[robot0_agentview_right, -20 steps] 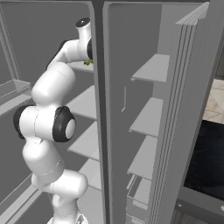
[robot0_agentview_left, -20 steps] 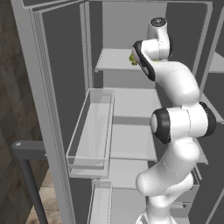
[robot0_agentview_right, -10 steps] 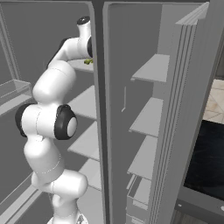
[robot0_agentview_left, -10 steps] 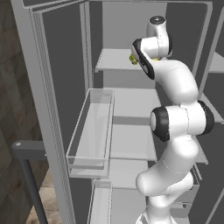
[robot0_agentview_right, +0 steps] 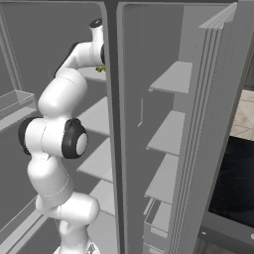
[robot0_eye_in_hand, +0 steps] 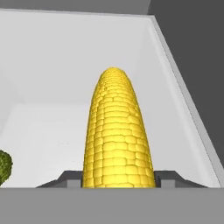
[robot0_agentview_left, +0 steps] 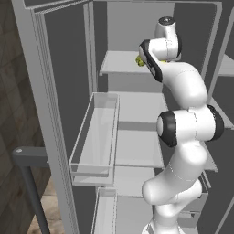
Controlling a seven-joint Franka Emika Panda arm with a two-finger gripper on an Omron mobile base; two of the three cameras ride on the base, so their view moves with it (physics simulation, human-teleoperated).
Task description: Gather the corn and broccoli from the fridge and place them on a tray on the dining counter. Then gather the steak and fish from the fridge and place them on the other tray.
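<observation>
Hand view showed one ear of corn (robot0_eye_in_hand: pixel 118 135) lying lengthwise on a pale shelf (robot0_eye_in_hand: pixel 52 131) inside the fridge (robot0_agentview_left: pixel 64 41), its near end set between the two dark fingertips (robot0_eye_in_hand: pixel 173 178) of the gripper (robot0_eye_in_hand: pixel 118 180). Each tip sat close against a side of the cob, one to either flank, but whether the pads actually pressed the kernels could not be told; the jaws stood partway apart, about a cob's width. One piece of broccoli (robot0_eye_in_hand: pixel 4 166) showed as a dark green lump at the left edge of that view, on the same shelf and apart from the corn.

From the left base view, the single white arm (robot0_agentview_left: pixel 183 132) reached up into the open fridge to an upper shelf, where a small yellow-green patch marked the broccoli (robot0_agentview_left: pixel 140 61) just beside the wrist. One clear door bin (robot0_agentview_left: pixel 93 137) hung on the open door at mid height. The right base view caught the same yellow-green speck (robot0_agentview_right: pixel 100 69) beside the arm, left of the dark centre post (robot0_agentview_right: pixel 113 124), with several bare shelves to the right.
</observation>
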